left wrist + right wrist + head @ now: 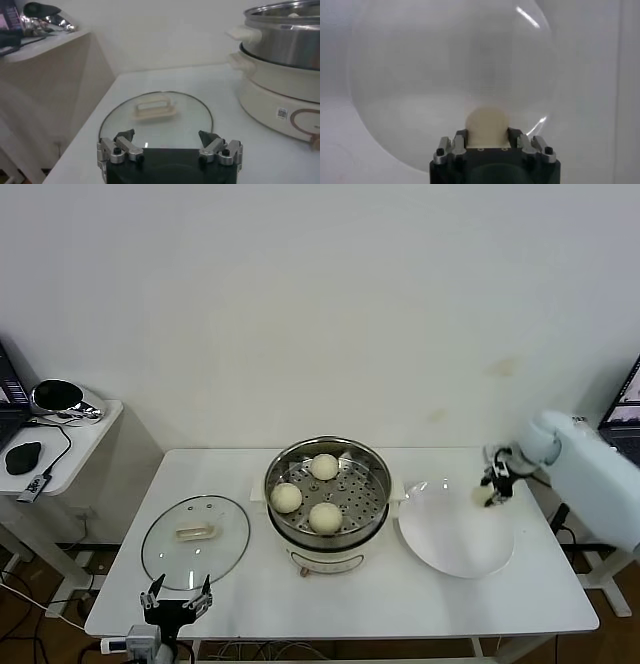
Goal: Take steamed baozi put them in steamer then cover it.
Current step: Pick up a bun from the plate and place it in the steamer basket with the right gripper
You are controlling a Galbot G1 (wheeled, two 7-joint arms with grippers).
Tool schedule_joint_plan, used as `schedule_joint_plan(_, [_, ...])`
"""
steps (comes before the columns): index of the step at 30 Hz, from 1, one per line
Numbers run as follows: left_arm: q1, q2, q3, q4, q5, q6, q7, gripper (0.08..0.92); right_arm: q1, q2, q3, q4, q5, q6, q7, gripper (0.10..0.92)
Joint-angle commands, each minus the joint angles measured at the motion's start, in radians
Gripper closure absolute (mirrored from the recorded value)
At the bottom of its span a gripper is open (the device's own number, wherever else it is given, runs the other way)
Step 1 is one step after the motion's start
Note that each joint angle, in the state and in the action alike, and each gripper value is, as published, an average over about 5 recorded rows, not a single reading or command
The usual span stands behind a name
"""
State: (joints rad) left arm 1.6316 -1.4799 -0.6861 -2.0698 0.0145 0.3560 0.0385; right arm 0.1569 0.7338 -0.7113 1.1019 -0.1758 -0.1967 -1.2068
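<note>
The steamer (pixel 327 489) stood open-topped mid-table, three baozi (pixel 324 467) on its tray with a bare patch at its right. The cover (pixel 195 540) lay flat at left, bare table between it and the pot. The plate (pixel 456 532) filled the right side.

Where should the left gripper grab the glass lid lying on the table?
By the cream handle at the centre of the lid, coming straight down from above: the lid lies flat, its rim hugs the table, and the raised handle is the only graspable part.
</note>
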Motion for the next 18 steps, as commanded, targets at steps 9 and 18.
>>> schedule_joint_plan(9, [-0.02,0.021,-0.021,-0.038,0.046,0.015,0.003,0.177,0.692,0.182,-0.625,0.208,0.571,-0.219,-0.062,0.524])
schedule_joint_plan(18, [-0.026,0.022,-0.022,-0.039,0.046,0.016,0.006,0.177,0.624,0.349,-0.634,0.153,0.588,-0.258,-0.048,0.524])
